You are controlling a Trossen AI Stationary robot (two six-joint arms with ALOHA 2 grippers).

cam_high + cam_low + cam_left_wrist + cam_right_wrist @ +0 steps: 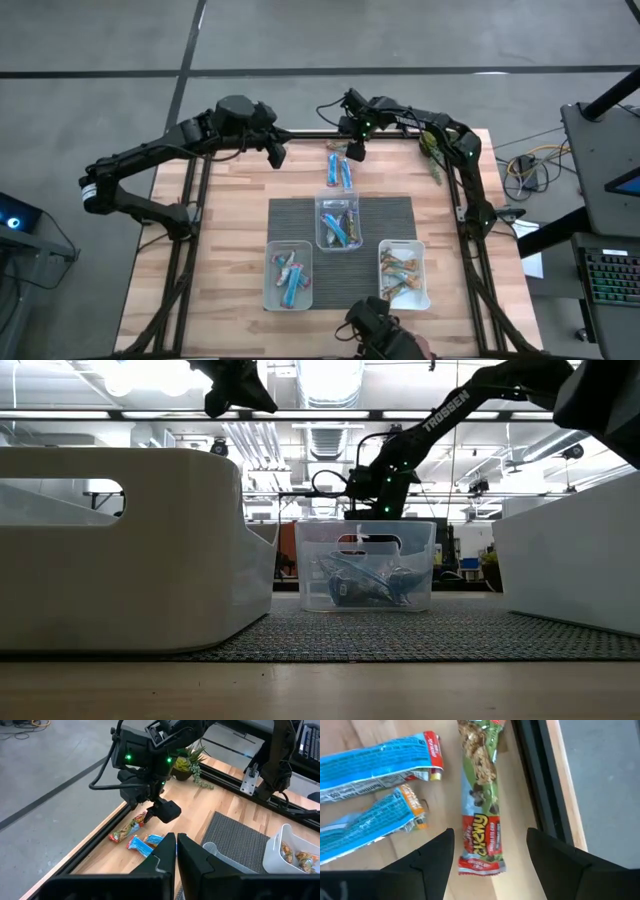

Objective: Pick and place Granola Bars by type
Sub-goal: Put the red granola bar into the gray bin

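Three loose granola bars lie flat on the wood near the table's far edge: a green-and-red one and two blue ones. My right gripper hovers open just above the green-and-red bar. One finger stands on each side of the bar, across its length, without touching it. My left gripper is shut on nothing and hangs in the air to the left of the bars. More bars lie in three tubs.
The middle tub holds blue bars, the near-left tub blue and silver ones, and the near-right tub tan ones. They stand on or near a dark mat. A green plant clump lies at the far right. The black frame rail runs beside the bar.
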